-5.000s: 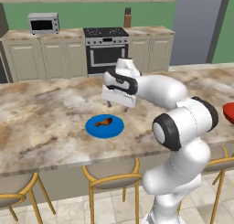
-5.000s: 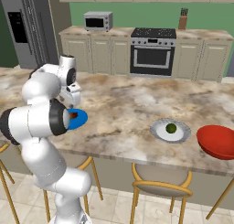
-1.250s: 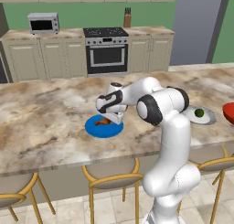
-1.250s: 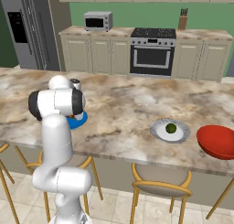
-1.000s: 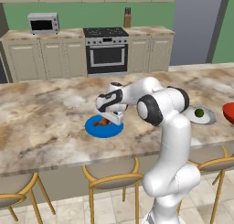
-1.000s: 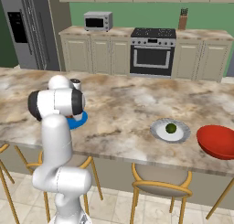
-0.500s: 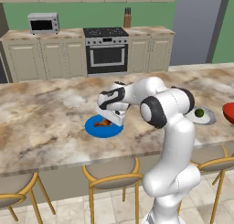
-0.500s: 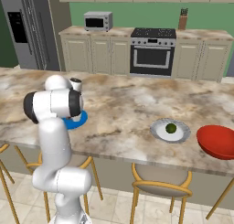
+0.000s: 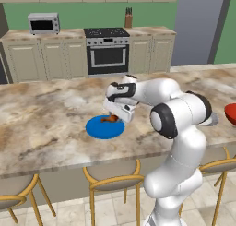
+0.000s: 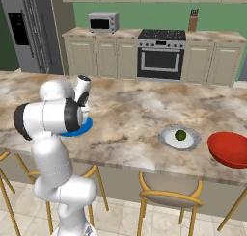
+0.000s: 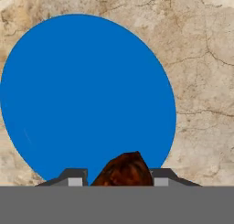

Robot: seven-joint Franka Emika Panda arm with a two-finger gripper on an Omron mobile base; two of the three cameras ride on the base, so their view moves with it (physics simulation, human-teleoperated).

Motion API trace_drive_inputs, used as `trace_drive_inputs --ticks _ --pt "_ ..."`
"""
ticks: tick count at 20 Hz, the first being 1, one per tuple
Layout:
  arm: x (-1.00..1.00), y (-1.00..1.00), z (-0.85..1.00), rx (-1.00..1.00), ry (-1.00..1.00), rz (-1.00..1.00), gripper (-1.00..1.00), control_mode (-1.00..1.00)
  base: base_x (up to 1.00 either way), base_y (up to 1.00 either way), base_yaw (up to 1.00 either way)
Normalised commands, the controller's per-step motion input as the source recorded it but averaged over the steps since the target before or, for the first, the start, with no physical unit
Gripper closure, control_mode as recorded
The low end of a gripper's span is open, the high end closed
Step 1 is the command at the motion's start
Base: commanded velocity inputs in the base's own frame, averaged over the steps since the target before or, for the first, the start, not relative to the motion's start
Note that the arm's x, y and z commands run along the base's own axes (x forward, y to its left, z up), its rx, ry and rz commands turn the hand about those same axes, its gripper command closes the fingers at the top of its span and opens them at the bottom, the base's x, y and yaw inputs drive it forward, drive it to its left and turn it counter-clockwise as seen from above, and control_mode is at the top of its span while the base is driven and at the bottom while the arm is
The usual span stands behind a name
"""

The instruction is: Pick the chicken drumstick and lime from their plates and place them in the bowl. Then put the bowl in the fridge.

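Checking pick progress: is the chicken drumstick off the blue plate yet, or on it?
Cannot tell. The chicken drumstick sits between the tool's fingertips over the blue plate; contact is hidden.

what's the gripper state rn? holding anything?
gripper: shut on the chicken drumstick, which sits between the finger tips, above the blue plate.

Desk (image 9: 46,123): polished marble look, tan-veined. Plate (image 11: 68,95): flat matt blue. Drumstick (image 11: 124,171): rough, brown, glazed. Bowl (image 10: 231,150): glossy red. Fridge (image 10: 26,30): brushed grey metal.
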Motion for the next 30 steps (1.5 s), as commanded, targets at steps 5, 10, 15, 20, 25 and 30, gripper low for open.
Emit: trace_drive_inputs --ticks 5,10,15,20,25,30 --pt "-0.39 -0.37 0.44 0.01 0.00 0.01 1.00 -1.00 0.00 0.00 0.00" --pt "-0.41 -0.44 0.40 0.00 0.00 0.05 1.00 -1.00 0.00 0.00 0.00" --pt "-0.42 -0.51 0.38 0.00 0.00 0.07 1.00 -1.00 0.00 0.00 0.00" --pt "-0.38 -0.55 0.35 0.00 0.00 0.12 1.00 -1.00 0.00 0.00 0.00" --pt "-0.44 -0.58 0.27 -0.04 0.00 0.16 1.00 -1.00 0.00 0.00 0.00" --pt "-0.49 -0.61 0.20 -0.04 -0.07 0.15 1.00 -1.00 0.00 0.00 0.00"
